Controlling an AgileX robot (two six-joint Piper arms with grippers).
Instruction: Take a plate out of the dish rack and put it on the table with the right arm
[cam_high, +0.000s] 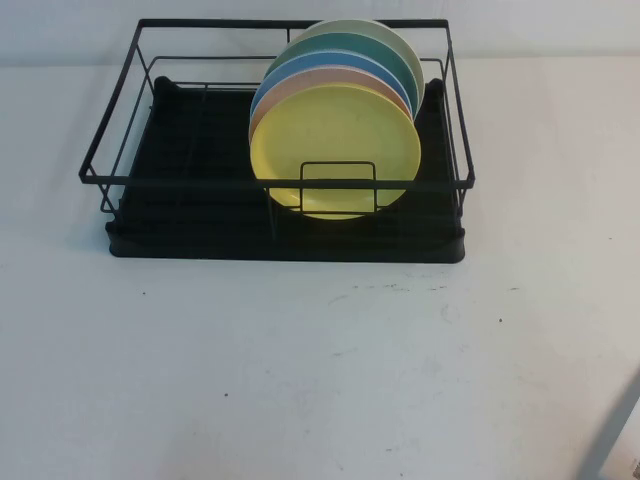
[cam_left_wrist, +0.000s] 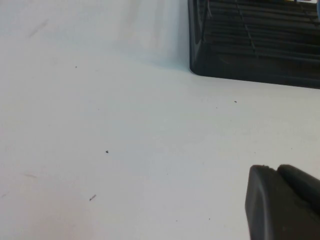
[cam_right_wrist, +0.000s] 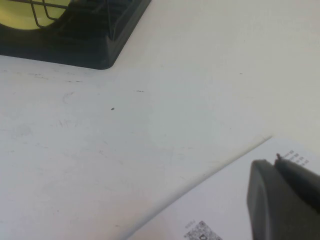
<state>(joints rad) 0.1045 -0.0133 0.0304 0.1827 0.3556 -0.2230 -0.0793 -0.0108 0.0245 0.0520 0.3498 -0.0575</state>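
Bright, even, soft light; faint shadows; both wrist views slightly blurred.

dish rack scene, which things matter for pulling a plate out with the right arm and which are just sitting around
Job:
- yellow plate, frontmost in the dish rack
- table
- right hand, low over the table's near right

Just there:
- pink plate, blue plate, teal plate behind
- left hand, parked
- printed sheet

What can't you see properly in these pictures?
- Back plates: high view, mostly hidden behind the yellow plate in the dish rack.
- Left gripper: left wrist view, only a dark corner above the table, cut off by the edge.
- Right gripper: right wrist view, likewise cut off, over a printed sheet whose print is too small to read.
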